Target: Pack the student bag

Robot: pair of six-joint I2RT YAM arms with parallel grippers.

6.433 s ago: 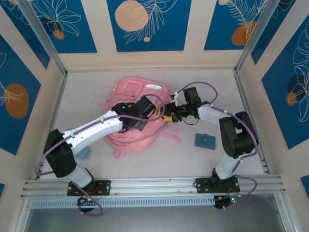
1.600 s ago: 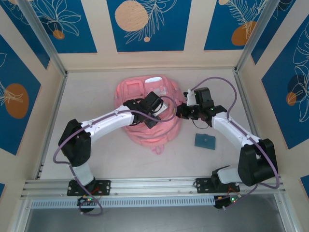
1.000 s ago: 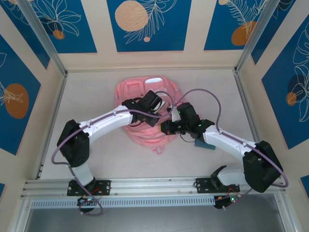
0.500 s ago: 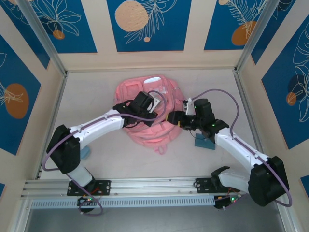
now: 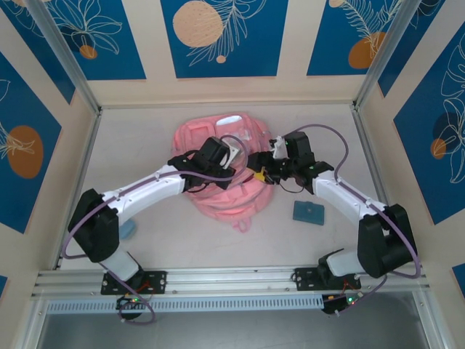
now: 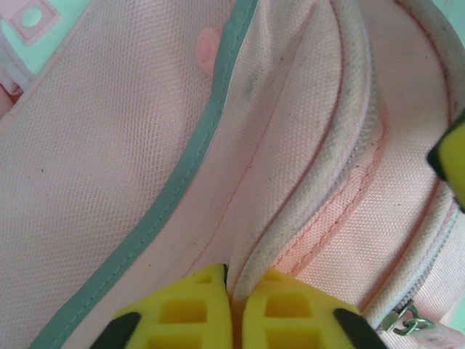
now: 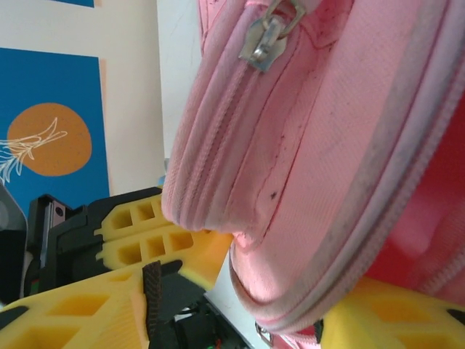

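Observation:
The student bag (image 5: 218, 171), a soft pink backpack with white zipper trim, lies in the middle of the table. My left gripper (image 5: 236, 171) is over its right part, and in the left wrist view (image 6: 236, 291) its yellow fingers pinch a fold of pink fabric and white piping (image 6: 290, 218). At the bag's right edge my right gripper (image 5: 261, 173) stands open. In the right wrist view (image 7: 240, 320) the bag's zippered edge (image 7: 312, 182) hangs between its spread fingers (image 7: 392, 316), and a metal zipper pull (image 7: 270, 33) shows above.
A small teal case (image 5: 309, 211) lies on the table right of the bag, under the right forearm. A blue item (image 5: 127, 229) sits by the left arm's base. Side walls and an aluminium rail (image 5: 232, 276) bound the table.
The right gripper, a second ago near the bag's front, has moved up to the bag's right edge. The left gripper has shifted slightly left, still on the bag.

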